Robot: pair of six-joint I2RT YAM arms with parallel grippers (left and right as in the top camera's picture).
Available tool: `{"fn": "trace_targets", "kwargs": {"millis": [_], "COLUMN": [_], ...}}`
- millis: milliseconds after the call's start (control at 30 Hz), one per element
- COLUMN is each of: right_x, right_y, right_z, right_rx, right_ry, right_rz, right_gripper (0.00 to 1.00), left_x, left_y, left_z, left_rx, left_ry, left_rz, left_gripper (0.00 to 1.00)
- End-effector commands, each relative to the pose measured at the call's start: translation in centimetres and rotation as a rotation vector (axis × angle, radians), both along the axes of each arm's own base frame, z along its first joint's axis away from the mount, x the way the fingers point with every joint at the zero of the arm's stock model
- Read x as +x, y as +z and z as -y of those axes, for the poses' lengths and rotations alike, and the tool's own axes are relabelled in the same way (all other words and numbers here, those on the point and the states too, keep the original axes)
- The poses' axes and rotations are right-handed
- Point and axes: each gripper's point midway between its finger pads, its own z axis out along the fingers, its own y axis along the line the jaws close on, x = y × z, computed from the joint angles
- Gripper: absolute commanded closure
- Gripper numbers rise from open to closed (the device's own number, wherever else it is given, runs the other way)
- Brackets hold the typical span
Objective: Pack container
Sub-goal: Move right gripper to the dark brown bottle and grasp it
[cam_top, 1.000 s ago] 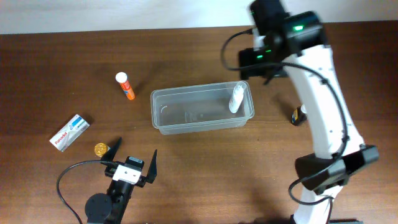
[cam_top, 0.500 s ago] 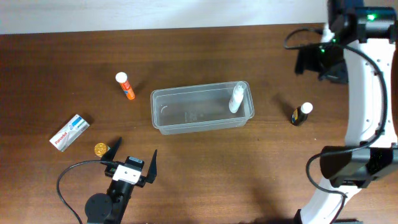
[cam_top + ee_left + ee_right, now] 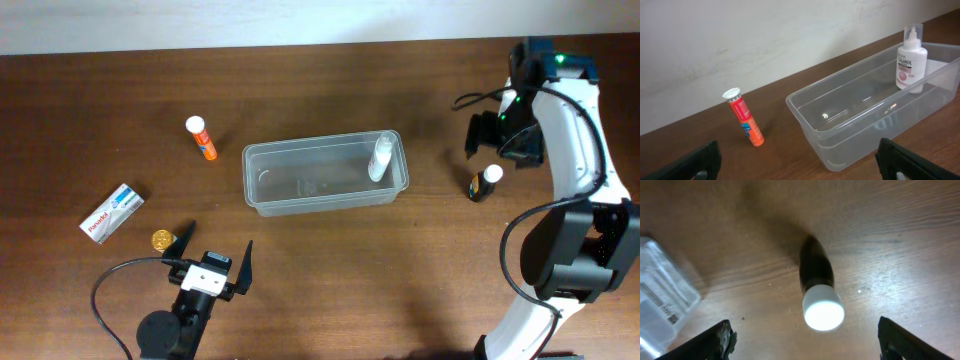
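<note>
The right arm (image 3: 577,160) arches white above the right jaws, wrist aimed straight down; the right jaws gape wide, their dark fingers (image 3: 715,341) showing only at the wrist view's lower corners. The left arm (image 3: 190,305) lies low behind the left jaws; these gape equally wide, pointing level and forward, fingertips (image 3: 695,165) well apart.

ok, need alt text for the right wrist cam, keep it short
A small dark bottle with a white cap stands on the brown wooden table, seen from above, just ahead of the open right gripper, whose black fingertips show in the bottom corners. A corner of the clear container shows at the left edge.
</note>
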Motion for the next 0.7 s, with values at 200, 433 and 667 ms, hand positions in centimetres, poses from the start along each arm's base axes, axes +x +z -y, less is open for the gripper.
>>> {"fn": "trace_targets", "kwargs": {"millis": [200, 433, 667], "right_x": [-1.0, -1.2, -0.9], "right_y": [-5.2, -7.1, -7.1], "right_z": [-0.4, -0.4, -0.3], "right_rx": [0.033, 0.031, 0.028], "right_ry": [0.042, 0.042, 0.045], "right_rz": [-0.026, -0.020, -0.007], "right_gripper": [0.22, 0.46, 0.71], "left_x": [0.1, 0.1, 0.1], "left_y": [-0.2, -0.2, -0.2], "left_z": [-0.2, -0.2, -0.2], "left_rx": [-0.009, -0.009, -0.009], "left_ry": [0.011, 0.011, 0.011], "left_rz": [-0.003, -0.003, -0.003], "left_gripper": [0.01, 0.01, 0.01]}}
